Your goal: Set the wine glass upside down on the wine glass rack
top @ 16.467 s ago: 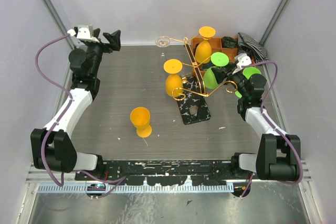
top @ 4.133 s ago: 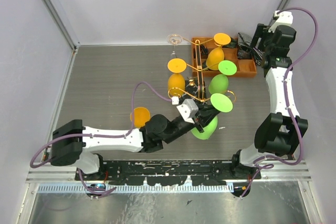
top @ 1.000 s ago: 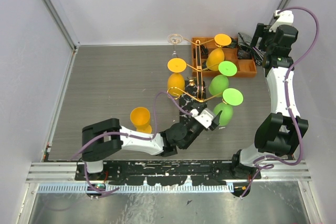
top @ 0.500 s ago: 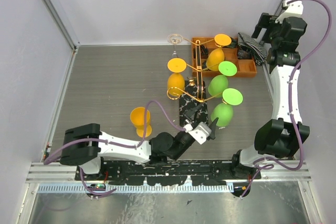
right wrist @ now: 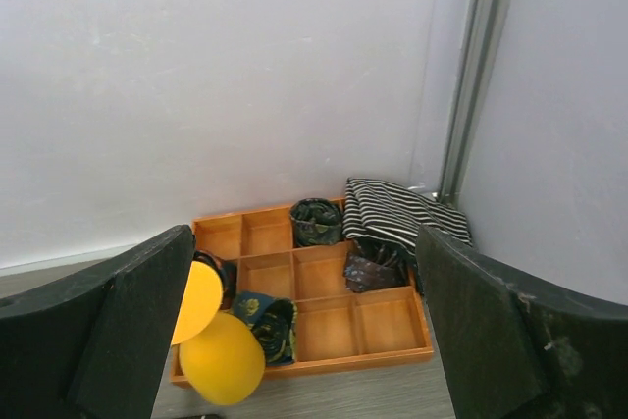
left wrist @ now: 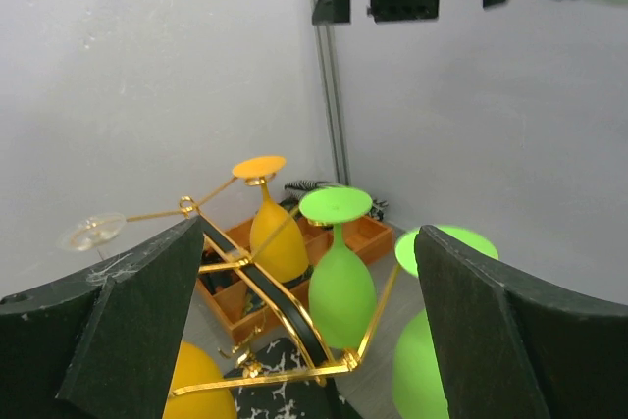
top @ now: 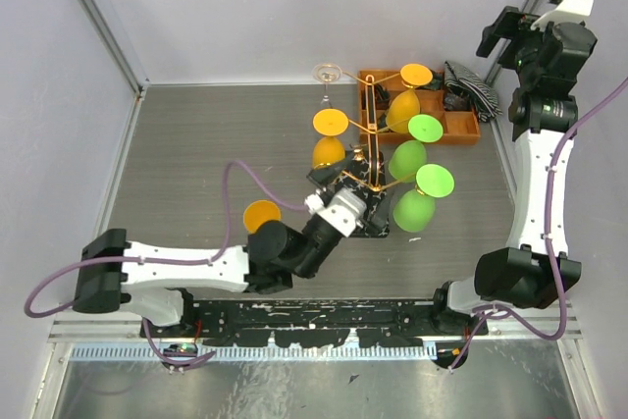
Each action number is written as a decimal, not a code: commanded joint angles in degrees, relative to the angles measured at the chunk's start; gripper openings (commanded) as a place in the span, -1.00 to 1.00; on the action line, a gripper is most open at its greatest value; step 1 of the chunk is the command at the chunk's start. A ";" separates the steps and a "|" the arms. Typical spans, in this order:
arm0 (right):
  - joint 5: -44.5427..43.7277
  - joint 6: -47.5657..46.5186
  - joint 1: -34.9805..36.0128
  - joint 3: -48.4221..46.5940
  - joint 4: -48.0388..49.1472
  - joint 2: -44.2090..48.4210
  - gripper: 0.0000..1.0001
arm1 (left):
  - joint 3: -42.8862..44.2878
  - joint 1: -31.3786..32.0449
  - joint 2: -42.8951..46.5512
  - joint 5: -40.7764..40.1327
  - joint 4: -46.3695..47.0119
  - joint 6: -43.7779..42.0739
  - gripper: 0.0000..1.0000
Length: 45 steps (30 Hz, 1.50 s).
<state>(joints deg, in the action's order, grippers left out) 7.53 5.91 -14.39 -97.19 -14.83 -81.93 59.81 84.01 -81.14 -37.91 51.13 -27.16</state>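
The gold wire wine glass rack [top: 370, 159] stands on its marbled base [top: 378, 226] right of the table's middle. Two orange glasses [top: 329, 140] and two green glasses [top: 416, 205] hang upside down on it, and a clear glass [top: 324, 74] hangs at its far tip. One orange wine glass [top: 259, 213] stands on the table, partly behind my left arm. My left gripper [top: 346, 191] is open and empty just in front of the rack; its wrist view shows the rack [left wrist: 280, 306] and a green glass [left wrist: 340, 277] between its fingers [left wrist: 137, 331]. My right gripper [top: 502, 31] is open and empty, raised high at the back right.
An orange compartment tray [top: 461, 127] with rolled ties and a striped cloth [top: 471, 85] sits at the back right, behind the rack. It also shows in the right wrist view [right wrist: 392, 321]. Walls close the table on three sides.
My left gripper let go of the green glass, now hanging on the rack, drew back, and has moved up-left to the rack's base. My right arm has risen higher.
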 commanded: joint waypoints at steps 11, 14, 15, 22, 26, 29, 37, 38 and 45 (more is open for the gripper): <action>4.62 5.94 5.10 -10.93 -10.73 -1.67 1.00 | 14.31 -26.31 15.72 11.78 -51.88 28.54 0.97; 3.43 4.63 8.83 -16.63 -16.08 -5.33 1.00 | 14.66 -31.53 17.58 14.46 -60.26 32.06 0.97; 3.44 4.74 9.79 -17.41 -16.62 -5.90 1.00 | 15.02 -32.62 17.93 14.80 -63.39 32.68 0.97; 2.01 5.03 18.38 -20.04 -18.89 -7.75 1.00 | 15.42 -35.84 19.66 15.43 -83.04 35.68 1.00; 0.90 4.13 22.89 -20.13 -19.90 -8.42 1.00 | 13.93 -36.01 20.40 15.20 -89.20 36.56 0.99; -0.42 3.93 24.38 -19.21 -19.76 -8.21 1.00 | 12.85 -36.30 20.34 14.70 -92.67 37.84 0.99; -2.36 3.62 25.80 -17.28 -18.35 -6.37 1.00 | 9.14 -41.59 19.01 18.57 -98.00 43.16 0.98; -2.54 3.59 25.84 -17.11 -18.27 -6.15 1.00 | 8.74 -42.91 18.87 20.13 -98.06 43.75 0.98; -3.60 2.76 25.85 -16.68 -18.13 -5.84 1.00 | 6.66 -46.39 18.21 27.10 -100.15 44.29 0.99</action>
<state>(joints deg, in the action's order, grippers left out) 5.48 9.91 11.16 -113.58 -35.59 -90.67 67.70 38.06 -63.09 -16.73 -47.00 16.27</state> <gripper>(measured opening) 0.999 0.997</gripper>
